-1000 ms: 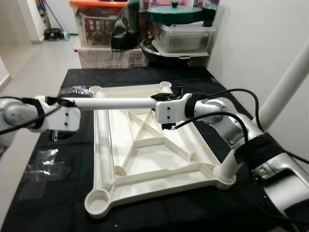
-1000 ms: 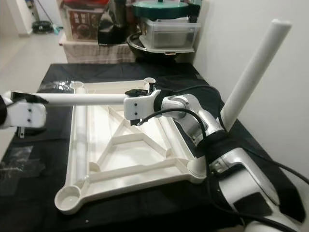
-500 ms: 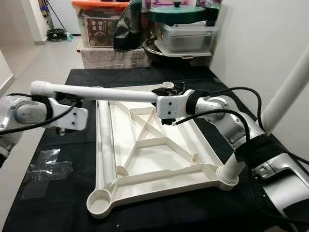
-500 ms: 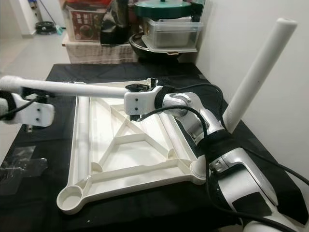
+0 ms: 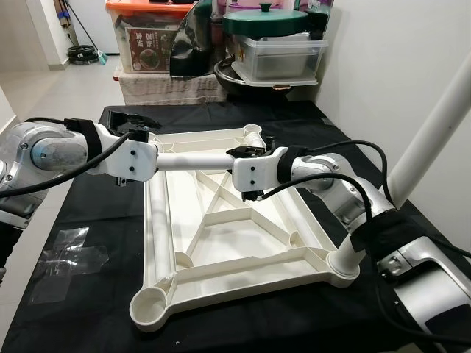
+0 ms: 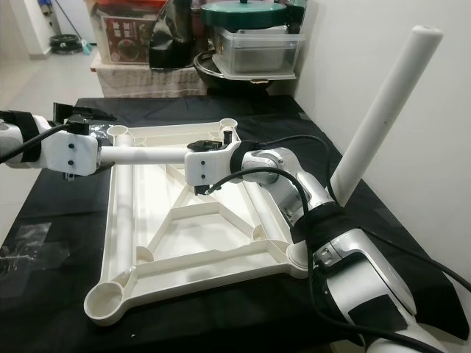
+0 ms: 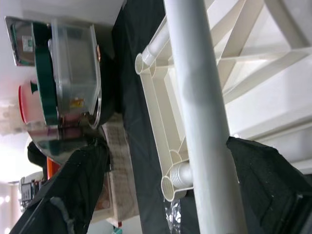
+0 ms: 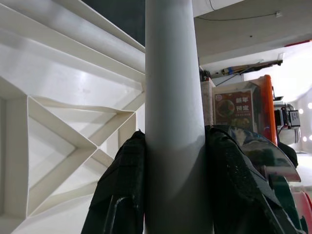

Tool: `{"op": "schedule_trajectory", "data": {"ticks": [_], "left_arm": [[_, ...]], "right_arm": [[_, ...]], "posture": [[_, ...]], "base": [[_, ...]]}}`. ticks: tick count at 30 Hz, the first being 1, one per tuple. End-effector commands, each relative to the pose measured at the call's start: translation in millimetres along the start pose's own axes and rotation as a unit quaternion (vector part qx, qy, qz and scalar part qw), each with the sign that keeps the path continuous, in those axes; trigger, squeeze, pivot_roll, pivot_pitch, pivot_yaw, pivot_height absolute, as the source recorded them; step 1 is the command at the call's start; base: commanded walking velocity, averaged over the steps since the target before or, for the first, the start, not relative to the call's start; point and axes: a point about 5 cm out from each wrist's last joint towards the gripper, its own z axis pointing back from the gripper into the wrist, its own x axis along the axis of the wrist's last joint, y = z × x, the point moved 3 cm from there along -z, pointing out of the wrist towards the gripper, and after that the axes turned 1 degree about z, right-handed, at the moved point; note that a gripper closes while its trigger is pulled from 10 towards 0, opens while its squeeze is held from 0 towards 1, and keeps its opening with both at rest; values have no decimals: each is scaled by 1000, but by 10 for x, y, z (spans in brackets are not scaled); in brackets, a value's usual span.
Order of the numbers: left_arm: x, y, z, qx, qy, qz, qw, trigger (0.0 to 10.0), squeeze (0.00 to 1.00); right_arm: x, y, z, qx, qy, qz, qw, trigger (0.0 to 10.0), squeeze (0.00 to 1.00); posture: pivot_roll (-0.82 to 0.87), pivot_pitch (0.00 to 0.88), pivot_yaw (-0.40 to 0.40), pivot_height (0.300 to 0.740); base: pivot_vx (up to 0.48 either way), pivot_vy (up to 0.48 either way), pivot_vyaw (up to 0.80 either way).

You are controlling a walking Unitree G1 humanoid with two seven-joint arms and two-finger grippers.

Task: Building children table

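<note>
The white table top (image 5: 221, 220) lies upside down on a black cloth, its corner sockets facing up. One white leg (image 5: 430, 132) stands in the near right socket and leans up to the right. A second, loose white leg (image 5: 195, 159) hangs level above the far half of the frame. My left gripper (image 5: 140, 125) is shut on the loose leg's left part. My right gripper (image 5: 249, 151) is shut on its right part. In the wrist views the loose leg (image 7: 200, 112) (image 8: 170, 97) passes between the black fingers (image 7: 73, 195) (image 8: 122, 195).
The near left socket (image 5: 147, 309) and far right socket (image 5: 254, 132) stand open. Crumpled clear plastic (image 5: 73, 246) lies on the cloth at the left. Storage boxes and a pot with a green lid (image 5: 265, 22) crowd the back. A white wall runs along the right.
My left gripper has moved in along the loose leg towards the right gripper, so the stretch between them is shorter. The leg sits a little lower.
</note>
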Motion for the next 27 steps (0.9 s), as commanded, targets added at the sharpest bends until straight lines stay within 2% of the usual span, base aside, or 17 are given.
{"op": "schedule_trajectory", "data": {"ticks": [1,2,3,5,6,8,12,14,16,18,27], "left_arm": [[-133,11,65,-3,32,-1,999,10000,0],[-234,-59,88,-19,55,7,998,10000,0],[-234,-59,88,-19,55,7,998,10000,0],[-457,-230,141,-49,109,17,993,10000,0],[-457,-230,141,-49,109,17,993,10000,0],[-595,-347,164,-65,135,29,988,10000,0],[-679,-420,158,-70,148,34,986,10000,0],[-831,-535,152,-77,173,39,981,10000,0],[-831,-535,152,-77,173,39,981,10000,0],[-927,-580,156,-78,189,34,978,10000,0],[-1045,-552,135,-59,210,21,976,10000,0]], "right_arm": [[-3,-10,20,-4,-2,-7,1000,0,0],[1,-14,23,-5,-3,-9,1000,0,0],[1,-14,23,-5,-3,-9,1000,0,0],[21,-29,36,-7,-6,-11,1000,0,0],[21,-29,36,-7,-6,-11,1000,0,0],[45,-38,43,-10,-10,-13,1000,0,0],[69,-54,46,-13,-15,-16,1000,0,0],[152,-88,60,-19,-34,-22,999,0,0],[152,-88,60,-19,-34,-22,999,0,0],[238,-79,91,-12,-58,-24,998,0,0],[385,-41,157,5,-103,-33,994,0,0]], "posture": [[50,0,-54,740],[50,0,-54,740],[50,0,-54,740],[45,0,-51,740],[45,0,-51,740],[43,0,-51,740],[42,0,-50,740],[36,0,-47,740],[36,0,-47,740],[28,0,-44,740],[19,0,-41,740]], "base": [[0,0,0],[0,0,0],[0,0,0],[0,0,0],[0,0,0],[0,0,0],[0,0,0],[0,0,0],[0,0,0],[0,0,0],[0,0,0]]}}
